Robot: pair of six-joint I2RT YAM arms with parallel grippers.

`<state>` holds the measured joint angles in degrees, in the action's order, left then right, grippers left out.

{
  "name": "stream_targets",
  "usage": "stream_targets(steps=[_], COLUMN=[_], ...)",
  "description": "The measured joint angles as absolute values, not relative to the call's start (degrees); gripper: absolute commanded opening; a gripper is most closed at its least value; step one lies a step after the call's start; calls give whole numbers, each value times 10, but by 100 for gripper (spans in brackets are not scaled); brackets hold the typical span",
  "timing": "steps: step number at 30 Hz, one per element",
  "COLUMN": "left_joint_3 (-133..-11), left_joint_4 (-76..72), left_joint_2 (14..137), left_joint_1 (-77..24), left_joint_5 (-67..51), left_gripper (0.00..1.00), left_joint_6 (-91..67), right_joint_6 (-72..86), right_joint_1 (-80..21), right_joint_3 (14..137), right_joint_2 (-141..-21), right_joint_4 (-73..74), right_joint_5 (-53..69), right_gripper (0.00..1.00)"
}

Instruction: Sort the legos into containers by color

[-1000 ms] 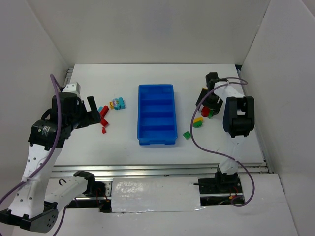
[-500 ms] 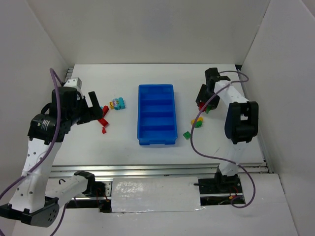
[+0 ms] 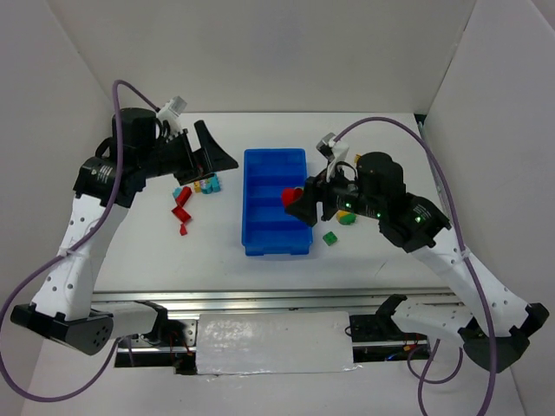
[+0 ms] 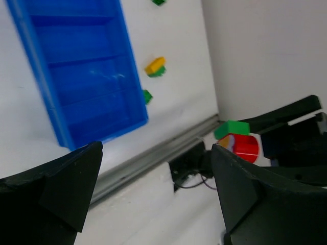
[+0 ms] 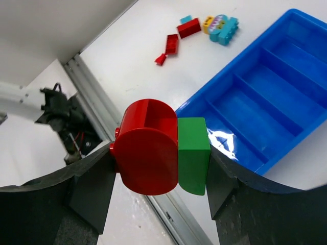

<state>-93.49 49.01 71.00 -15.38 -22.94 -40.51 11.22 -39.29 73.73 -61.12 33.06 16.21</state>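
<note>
Above the right rim of the blue tray [image 3: 245, 217], about midway along its length in the top view, we log the right fingers [image 5: 91, 190] pinching a joined pair of bricks: a red lego [image 5: 147, 148] with a rounded face and a green lego [image 5: 193, 155] touching its side.

Right wrist view: one finger bears on the outer side of the red piece and the other on the outer side of the green piece. The pair fills the gap between the tips. It is held clear of the tray, whose four compartments lie below and to the right in that view.

Left wrist view: the same held pair shows in the distance, with a sliver of yellow under the green.

We note the left fingers [image 4: 61, 194] spread wide apart. They are raised off the bench [image 3: 217, 269], near the tray's far left corner in the top view.

Loose pieces on the bench:
- Left of the tray: red bricks [image 3: 182, 212], with a teal-and-yellow cluster [image 3: 206, 184] just beyond them.
- Right of the tray: a green brick [image 3: 329, 237] just beside the near right corner.
- Near that green brick: a yellow-and-green piece [image 3: 349, 217], partly hidden by the right arm.
</note>
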Motion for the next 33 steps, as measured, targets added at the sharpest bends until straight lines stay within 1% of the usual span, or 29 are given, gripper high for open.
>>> stream_targets(steps=[4, 12, 15, 20, 21, 23, 25, 26, 27, 28, 30, 31, 32, 33], left_joint_3=[-927, -846, -826, -817, -816, -812, -809, -806, -805, -804, -805, -805, -805, -805], left_joint_4=[463, 411, 407, 397, 395, 394, 393, 393, 393, 393, 392, 394, 395, 398], left_joint_2=[711, 699, 704, 704, 705, 705, 705, 705, 705, 705, 706, 707, 710, 712], left_joint_1=[-178, -254, -281, -300, -303, -309, -315, -317, -319, -321, -325, -326, -325, -325], left_joint_5=[-287, -339, -341, -343, -342, -342, -342, -342, -342, -343, -338, -336, -335, -332], left_gripper=[98, 97, 92, 89, 86, 83, 74, 68, 58, 38, 17, 0, 0, 0], left_joint_6=[-442, -482, -484, -484, -484, -484, -484, -483, -484, -485, -489, -489, -487, -483], right_joint_6=[99, 93, 94, 95, 95, 96, 98, 100, 100, 101, 100, 100, 101, 105], right_joint_1=[-417, -491, -500, -503, -505, -509, -515, -518, -522, -525, -529, -531, -533, -533], right_joint_3=[729, 735, 736, 755, 758, 761, 763, 766, 768, 769, 769, 769, 769, 769], right_joint_2=[-600, -653, -663, -675, -675, -676, -677, -680, -682, -684, -690, -694, -697, -698], right_joint_4=[325, 324, 323, 323, 322, 319, 318, 318, 317, 317, 319, 319, 319, 321], right_joint_5=[174, 150, 137, 120, 119, 118, 118, 118, 118, 114, 101, 96, 91, 89], right_gripper=[3, 3, 4, 5, 6, 6, 6, 6, 6, 6, 6, 7, 14, 25])
